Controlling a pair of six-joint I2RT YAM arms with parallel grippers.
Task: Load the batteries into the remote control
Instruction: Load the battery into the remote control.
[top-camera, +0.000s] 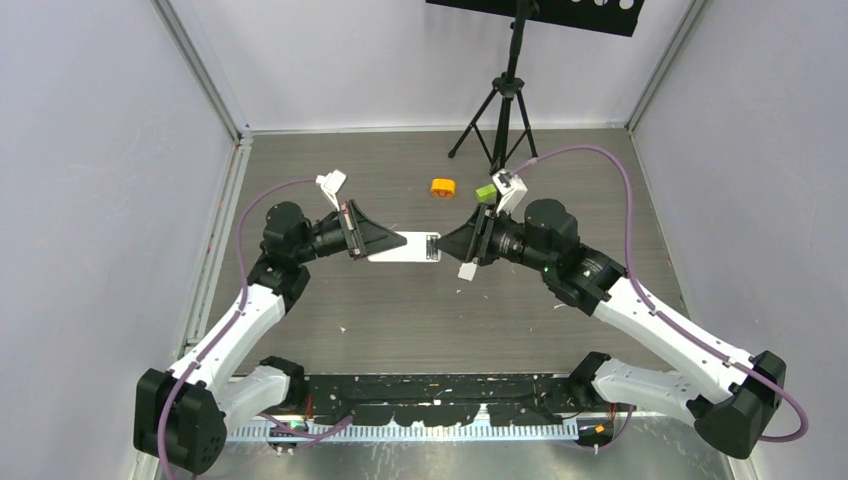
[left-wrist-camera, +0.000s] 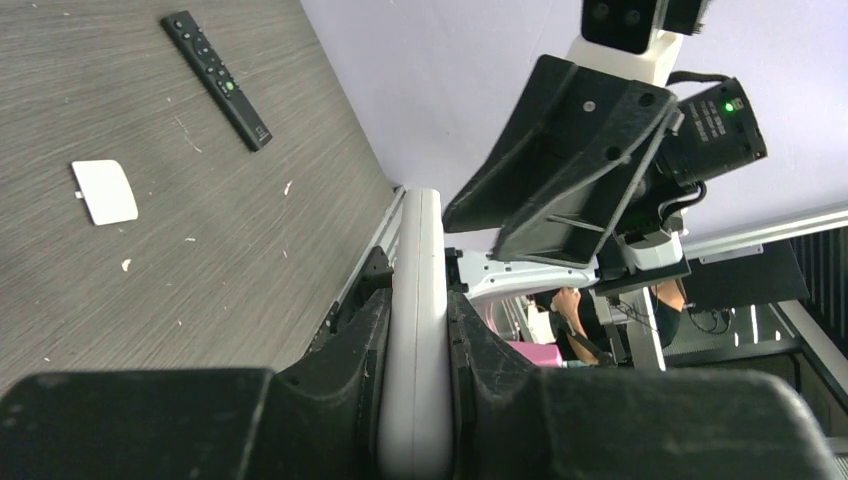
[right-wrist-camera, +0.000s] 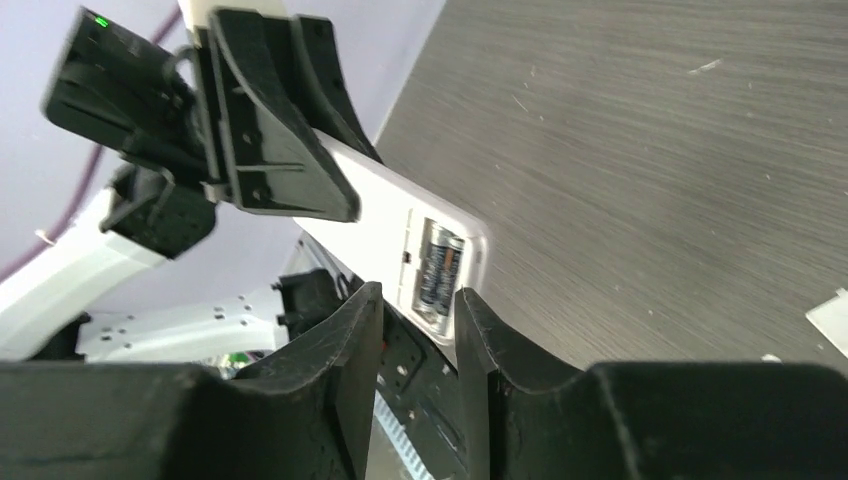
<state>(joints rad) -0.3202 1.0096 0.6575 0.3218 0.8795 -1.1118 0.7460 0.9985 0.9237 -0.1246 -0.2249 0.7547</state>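
Observation:
A white remote control (top-camera: 405, 247) hangs above the table, with my left gripper (top-camera: 392, 243) shut on one end of it. In the left wrist view the remote (left-wrist-camera: 418, 330) is squeezed edge-on between both fingers of that gripper (left-wrist-camera: 418, 300). Its far end has an open compartment with two dark batteries (right-wrist-camera: 438, 270) lying side by side in it. My right gripper (right-wrist-camera: 417, 300) sits just short of that end, its jaws a little apart with nothing between them. From above, the right gripper (top-camera: 447, 245) points at the remote's tip.
A black remote (left-wrist-camera: 217, 78) and a white battery cover (left-wrist-camera: 104, 190) lie on the table. An orange round block (top-camera: 443, 187) and a lime green block (top-camera: 485, 191) sit farther back. A tripod (top-camera: 505, 100) stands at the rear.

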